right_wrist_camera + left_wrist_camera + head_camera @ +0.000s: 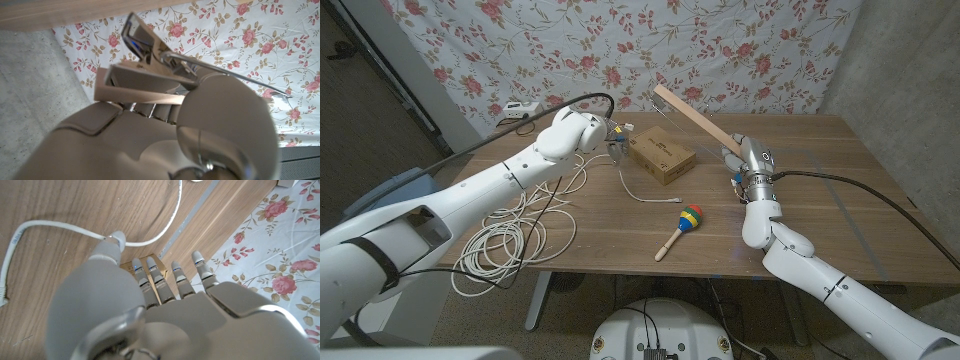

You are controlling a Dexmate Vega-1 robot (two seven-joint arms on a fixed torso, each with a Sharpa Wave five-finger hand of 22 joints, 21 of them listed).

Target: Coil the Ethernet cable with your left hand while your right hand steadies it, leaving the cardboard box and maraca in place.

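Ethernet cable [50, 225]: white, thin, light and limp, likely springy enough to slip out of a loose coil, plug end likely fragile. Sprawls in untidy loops [485, 250] at the lower left of the head view, partly over the edge of the bench [820, 200], with one strand running toward the middle and ending just left of the maraca [682, 225]. Best taken, by judgement, on that free strand near its end, pinched lightly and drawn round hand over hand, never tugged by the plug. Left hand [605, 138] hovers left of centre, just beside the cardboard box [662, 160], holding nothing, fingers [179, 277] stretched out side by side over the box corner, thumb tip at the strand; cannot tell whether touching. Right hand [748, 165], right of centre, clasps a wooden slat [695, 117] slanting up toward the flowered curtain [770, 50], so not free to steady anything. In the way: box close against the left hand, maraca near the cable end, both easily dragged by a sweeping strand.
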